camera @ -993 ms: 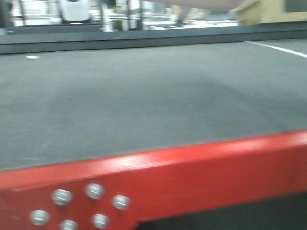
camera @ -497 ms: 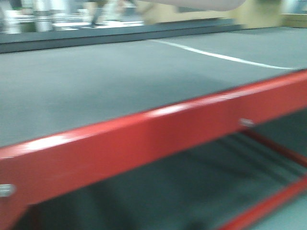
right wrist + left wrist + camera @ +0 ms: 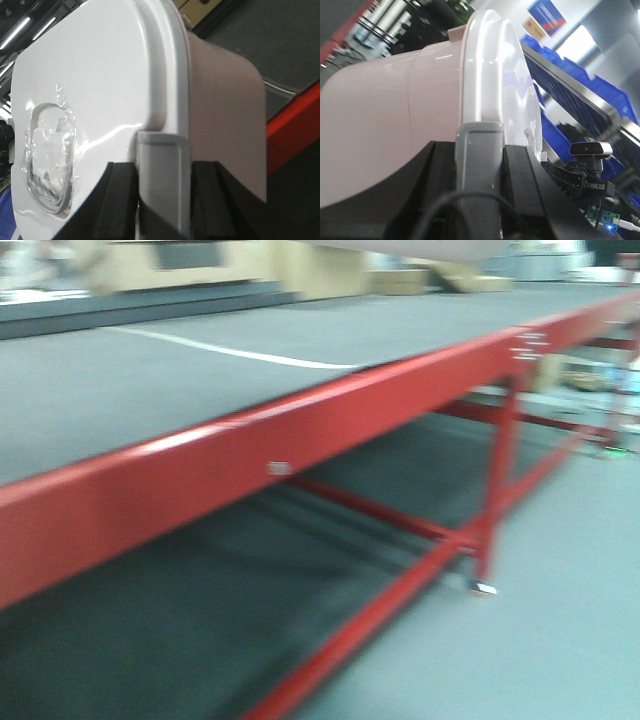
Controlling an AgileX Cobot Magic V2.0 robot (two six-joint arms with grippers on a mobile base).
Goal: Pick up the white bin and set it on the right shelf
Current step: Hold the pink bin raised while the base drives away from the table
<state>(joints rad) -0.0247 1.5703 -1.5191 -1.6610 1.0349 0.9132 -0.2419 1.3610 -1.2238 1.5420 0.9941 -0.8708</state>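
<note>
Rightward along the red-framed tabletop [image 3: 200, 370] the front view had been swung. Above its edge the white bin [image 3: 100, 75] was held, left hand [image 3: 479, 165] and right hand [image 3: 162, 185] clamped on its lid rim. Carrying was judged underway; the right shelf, seen in the left wrist view, must next be faced

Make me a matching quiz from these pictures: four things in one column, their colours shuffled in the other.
Things:
1. bin body
2. table frame
3. crates
4. table top

Colours:
A. blue
B. grey
C. pale pink
D. red

Pairs: 1-C, 2-D, 3-A, 4-B
</note>
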